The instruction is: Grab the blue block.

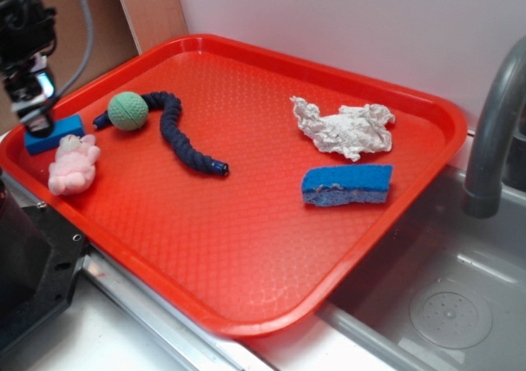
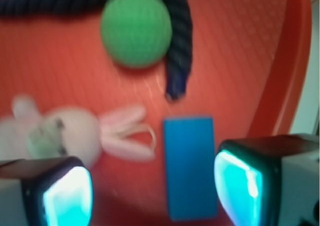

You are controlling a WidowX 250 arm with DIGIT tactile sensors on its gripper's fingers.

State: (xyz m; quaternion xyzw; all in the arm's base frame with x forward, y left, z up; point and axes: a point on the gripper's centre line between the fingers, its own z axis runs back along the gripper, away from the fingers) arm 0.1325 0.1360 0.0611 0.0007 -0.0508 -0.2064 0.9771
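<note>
The blue block (image 1: pixel 56 133) is a small bright-blue brick lying flat at the far left of the red tray (image 1: pixel 271 248), next to the pink plush toy (image 1: pixel 72 164). My gripper (image 1: pixel 37 124) hangs right over the block's left end. In the wrist view the gripper (image 2: pixel 155 193) is open, with the block (image 2: pixel 191 167) lying between the pads, close to the right pad (image 2: pixel 239 186). The left pad (image 2: pixel 67 196) sits near the plush rabbit (image 2: pixel 75 136). Nothing is held.
A green ball (image 1: pixel 127 110) and a dark blue rope (image 1: pixel 182 132) lie just to the right of the block. A blue sponge (image 1: pixel 347 184) and crumpled paper (image 1: pixel 343 128) lie at the right. The tray's rim (image 2: pixel 290 75) runs close beside the block. A sink and faucet (image 1: pixel 493 132) stand to the right.
</note>
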